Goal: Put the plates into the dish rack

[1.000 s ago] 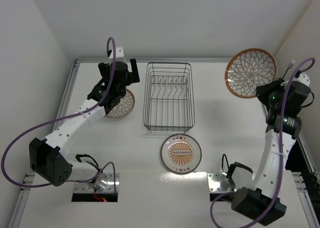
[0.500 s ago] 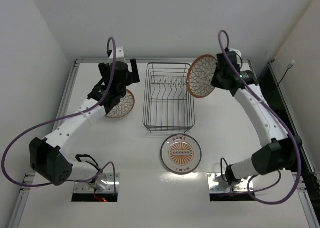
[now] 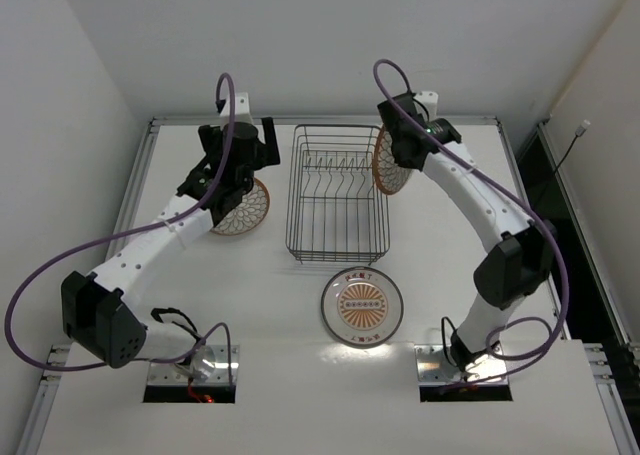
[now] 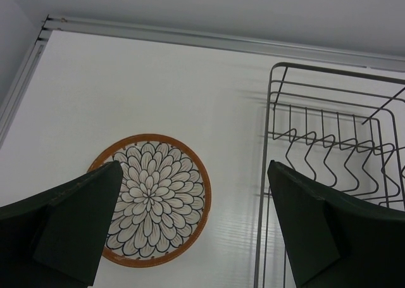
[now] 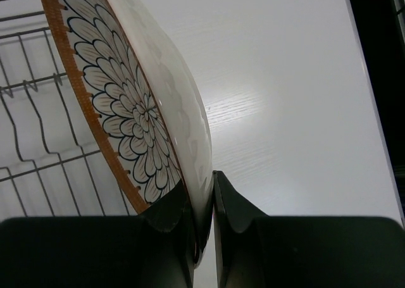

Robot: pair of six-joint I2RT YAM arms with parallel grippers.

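Note:
The black wire dish rack [image 3: 336,194] stands at the table's middle back and holds no plates. My right gripper [image 3: 397,153] is shut on the rim of a petal-pattern plate [image 3: 386,162], holding it on edge just beside the rack's right rim; the right wrist view shows the plate [image 5: 136,104] pinched between the fingers [image 5: 237,206]. My left gripper [image 4: 193,193] is open above the table, between a second petal plate [image 4: 152,199] lying flat and the rack [image 4: 329,142]. That plate [image 3: 245,207] lies left of the rack. A third plate [image 3: 362,306], sunburst pattern, lies flat in front of the rack.
White walls close in the table at the back and left. An aluminium rail [image 3: 135,190] runs along the left edge. Purple cables loop from both arms. The arm bases [image 3: 190,360] sit at the near edge.
My right arm has swung the held plate from the far right to the rack's right rim, turning it on edge. The left arm has not moved.

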